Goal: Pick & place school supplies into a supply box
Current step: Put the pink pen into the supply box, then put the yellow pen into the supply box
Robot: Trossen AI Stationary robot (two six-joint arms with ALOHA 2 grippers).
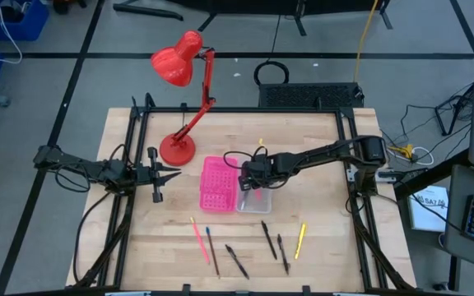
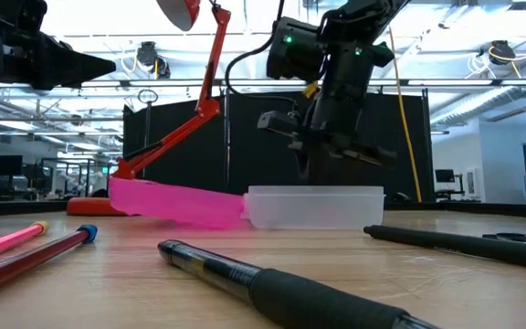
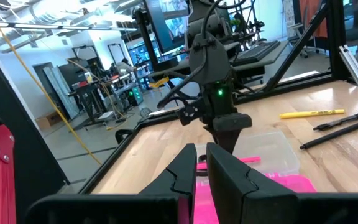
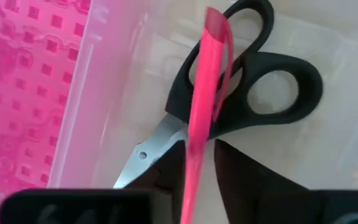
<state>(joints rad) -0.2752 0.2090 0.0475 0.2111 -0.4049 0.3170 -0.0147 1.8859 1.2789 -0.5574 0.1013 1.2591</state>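
Two arms: the left gripper (image 1: 175, 174) hangs beside the round base of the red desk lamp (image 1: 179, 99), drawn almost together and holding nothing. The right gripper (image 1: 249, 176) is down over the small clear plastic tray (image 1: 255, 202).
Right grip: cannot tell; a thin pink pen (image 4: 201, 112) stands right at it, inside the clear tray.
Surface: pale wooden tabletop (image 1: 319, 189) edged by a black metal frame.
Room: grey floor with dark lines, blue bins at a far corner; an open workshop with ceiling lights behind.
Trays: two, the clear one touching the bright pink perforated tray (image 1: 218, 182), mid-table.
Scissors: one black-handled metal pair (image 4: 260, 93), lying in the clear tray under the pink pen.
Loose on the wood: six, namely a pink pencil (image 1: 196, 236), a dark blue-tipped one (image 1: 211, 249), three black pens (image 1: 267, 238), and a yellow one (image 1: 300, 241).
Open room: bare wood right of the clear tray and between the trays and the front row.
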